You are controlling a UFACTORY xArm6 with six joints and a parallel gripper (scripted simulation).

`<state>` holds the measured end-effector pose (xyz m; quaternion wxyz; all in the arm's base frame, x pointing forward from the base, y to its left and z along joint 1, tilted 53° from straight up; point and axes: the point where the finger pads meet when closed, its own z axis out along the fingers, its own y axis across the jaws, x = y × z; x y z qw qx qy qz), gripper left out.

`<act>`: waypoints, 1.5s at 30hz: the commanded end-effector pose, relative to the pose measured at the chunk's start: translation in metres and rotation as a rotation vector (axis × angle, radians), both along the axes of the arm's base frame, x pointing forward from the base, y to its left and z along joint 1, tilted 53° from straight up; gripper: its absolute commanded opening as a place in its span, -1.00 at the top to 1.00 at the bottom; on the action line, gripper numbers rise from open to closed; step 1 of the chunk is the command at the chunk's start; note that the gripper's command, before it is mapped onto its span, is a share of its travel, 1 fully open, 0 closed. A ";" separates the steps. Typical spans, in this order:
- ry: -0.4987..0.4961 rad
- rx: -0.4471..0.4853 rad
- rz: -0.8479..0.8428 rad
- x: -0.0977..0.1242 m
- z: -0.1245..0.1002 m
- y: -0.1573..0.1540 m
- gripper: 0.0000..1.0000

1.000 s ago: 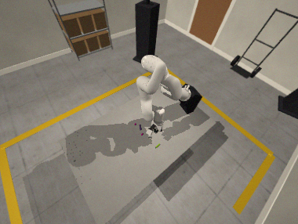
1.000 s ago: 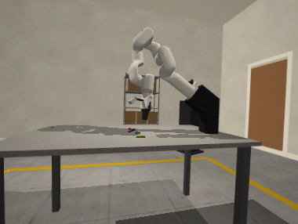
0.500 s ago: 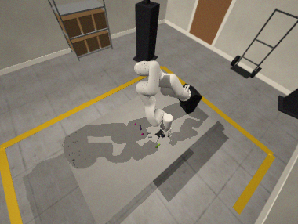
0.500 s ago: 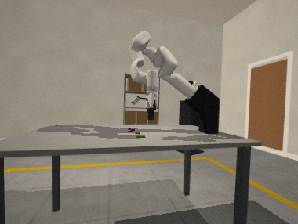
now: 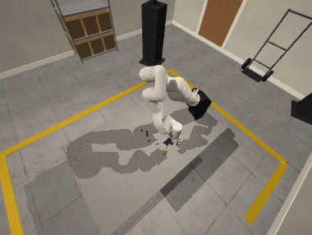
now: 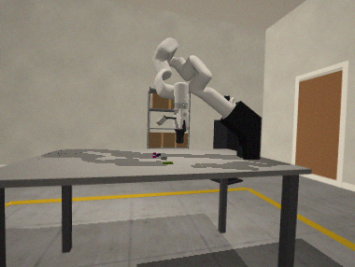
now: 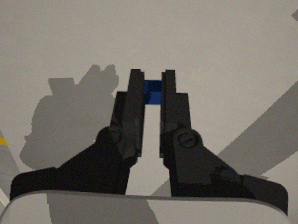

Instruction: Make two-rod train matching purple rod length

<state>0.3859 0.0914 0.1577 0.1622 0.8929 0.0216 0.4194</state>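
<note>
My gripper (image 7: 152,88) is shut on a small blue rod (image 7: 153,92), seen between the fingertips in the wrist view, and holds it above the table. In the top view the gripper (image 5: 169,141) hangs over the table's middle. A purple rod (image 5: 146,133) and a magenta rod (image 5: 148,140) lie to the left of the gripper. In the exterior view the gripper (image 6: 179,136) is well above the rods (image 6: 161,159).
The arm's black base (image 5: 200,103) stands at the table's far right edge. A shelf (image 5: 86,26) and a black column (image 5: 153,30) stand beyond the table.
</note>
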 end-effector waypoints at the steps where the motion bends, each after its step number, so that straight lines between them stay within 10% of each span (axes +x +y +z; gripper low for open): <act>1: -0.001 0.001 0.001 0.001 0.000 0.000 0.92; 27: -0.001 0.000 0.000 0.064 -0.049 -0.021 0.92; 45: -0.001 0.000 0.000 0.068 -0.053 -0.022 0.92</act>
